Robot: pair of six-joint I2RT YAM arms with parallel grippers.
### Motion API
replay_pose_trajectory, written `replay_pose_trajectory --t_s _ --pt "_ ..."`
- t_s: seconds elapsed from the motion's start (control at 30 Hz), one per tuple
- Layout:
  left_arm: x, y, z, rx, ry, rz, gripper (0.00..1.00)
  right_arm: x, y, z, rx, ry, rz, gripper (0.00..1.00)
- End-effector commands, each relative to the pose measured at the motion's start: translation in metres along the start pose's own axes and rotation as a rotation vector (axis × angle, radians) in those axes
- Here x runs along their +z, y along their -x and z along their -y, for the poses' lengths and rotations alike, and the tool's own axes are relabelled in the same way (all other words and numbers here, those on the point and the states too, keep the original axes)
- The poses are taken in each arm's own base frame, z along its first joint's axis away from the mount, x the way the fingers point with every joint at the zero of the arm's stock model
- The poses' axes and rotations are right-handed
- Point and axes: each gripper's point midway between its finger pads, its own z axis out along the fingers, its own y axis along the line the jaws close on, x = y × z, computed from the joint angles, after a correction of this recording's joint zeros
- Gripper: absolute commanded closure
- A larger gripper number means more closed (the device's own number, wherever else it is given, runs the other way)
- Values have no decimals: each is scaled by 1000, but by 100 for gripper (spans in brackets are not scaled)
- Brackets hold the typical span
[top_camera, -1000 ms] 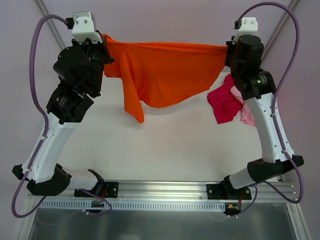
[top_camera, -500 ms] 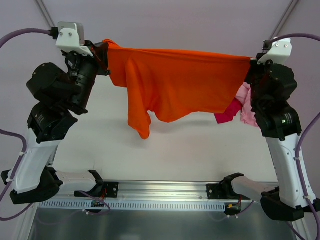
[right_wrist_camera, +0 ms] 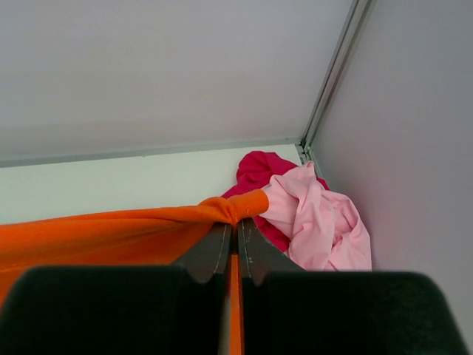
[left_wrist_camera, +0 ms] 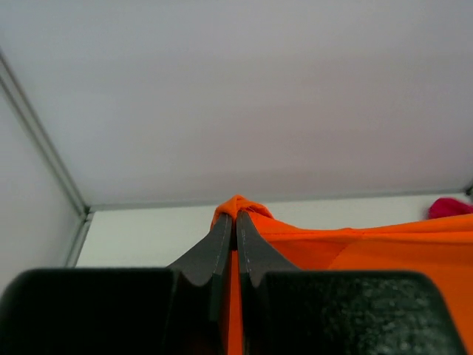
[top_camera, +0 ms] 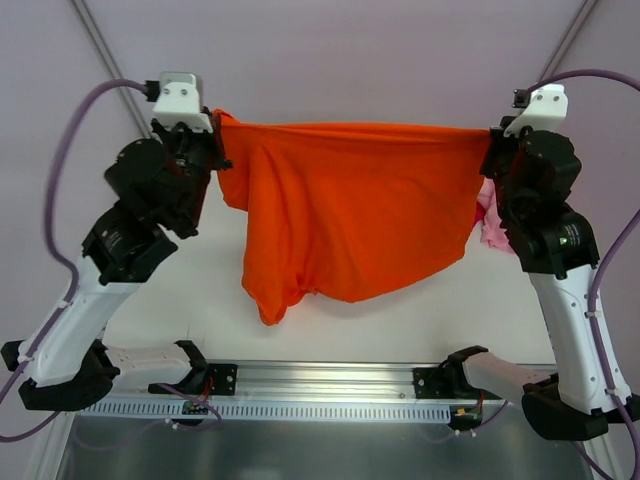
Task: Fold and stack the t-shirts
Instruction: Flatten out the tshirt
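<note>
We see orange t-shirt (top_camera: 350, 210) stretched aloft, left end effector (left_wrist_camera: 235, 220), right end effector (right_wrist_camera: 236, 228) each clamping one corner; pink t-shirt (right_wrist_camera: 321, 222), red t-shirt (right_wrist_camera: 257, 168) heaped far right.

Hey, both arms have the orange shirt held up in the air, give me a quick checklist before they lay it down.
1. Left gripper shut on the orange t-shirt: ok.
2. Right gripper shut on its other end: ok.
3. Top edge taut between them: ok.
4. Cloth hanging flat: not ok, left side bunched, hanging lower.
5. Pink t-shirt and red t-shirt heaped in the far right corner, out of the middle: ok.
6. Hem clear of the table: cannot tell.
</note>
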Motion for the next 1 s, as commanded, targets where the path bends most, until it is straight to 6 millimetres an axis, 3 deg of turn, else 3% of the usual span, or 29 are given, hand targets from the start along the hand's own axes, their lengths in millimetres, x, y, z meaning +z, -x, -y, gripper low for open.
replay_pose_trajectory --t_s 0.0,0.1,0.17,0.27,0.37,0.5,0.63,0.8,0.93,0.97 --pt "10 -26 -35 91 261 -38 100 -3 -6 33 3 -157 -28 99" --pt "28 -59 -27 123 284 -110 100 0 -20 26 1 -135 -64 99" --pt "38 -73 -33 87 298 -143 100 3 -33 20 3 -118 -93 99" --pt "50 -82 -31 93 300 -159 100 8 -55 12 1 -93 -137 99" --pt "65 -97 -24 142 310 -196 100 15 -102 -2 -31 -61 -248 99" --pt "77 -105 -25 146 333 -206 100 23 -134 -16 -33 -21 -318 99" --pt "92 -89 -27 131 372 -159 100 30 -157 -32 -54 13 -374 99" --pt "96 -65 -16 65 314 -142 100 31 -153 -38 -73 25 -364 99" --pt "72 -40 -4 -70 158 -120 100 29 -140 -30 -93 9 -341 99" --pt "57 -24 -1 -115 112 -89 100 27 -134 -29 -86 9 -332 99"
